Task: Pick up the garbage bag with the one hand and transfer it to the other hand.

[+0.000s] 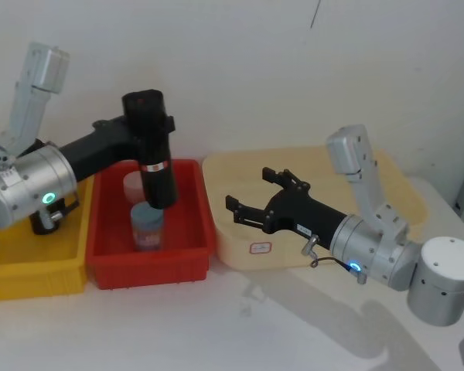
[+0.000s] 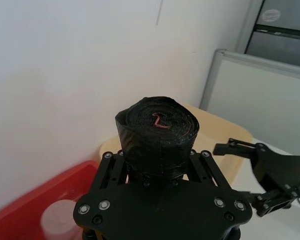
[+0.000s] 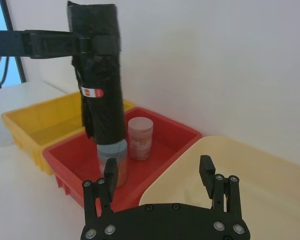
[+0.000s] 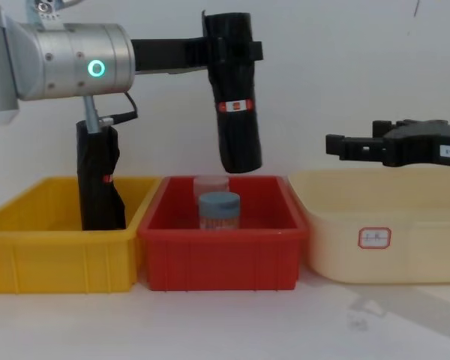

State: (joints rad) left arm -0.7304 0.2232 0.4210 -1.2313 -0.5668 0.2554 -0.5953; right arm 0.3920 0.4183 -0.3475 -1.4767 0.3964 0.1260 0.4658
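Chest view: the garbage bag (image 4: 236, 97) hangs in the air above the red bin (image 4: 221, 259). It is nearly upright, with a slight tilt. Its lower end is over the two jars standing in that bin, a blue-lidded jar (image 4: 219, 210) in front and a paler jar (image 4: 210, 184) behind, and there is a gap between roll and jars. The left gripper (image 4: 232, 49), on the arm with the green light ring, reaches in from the red bin's left side. Its fingers are pressed against both sides of the roll near the top, above the red-orange label band, so most of the bag hangs below the grip.

The right gripper (image 4: 334, 144) is on the red bin's right side, above the cream bin (image 4: 345, 251). Its fingers are spread with nothing between them and point toward the bag. It sits level with the lower part of the roll, well apart from it.

A slimmer black roll (image 4: 97, 180) stands in the yellow bin (image 4: 60, 262), left of the red bin.
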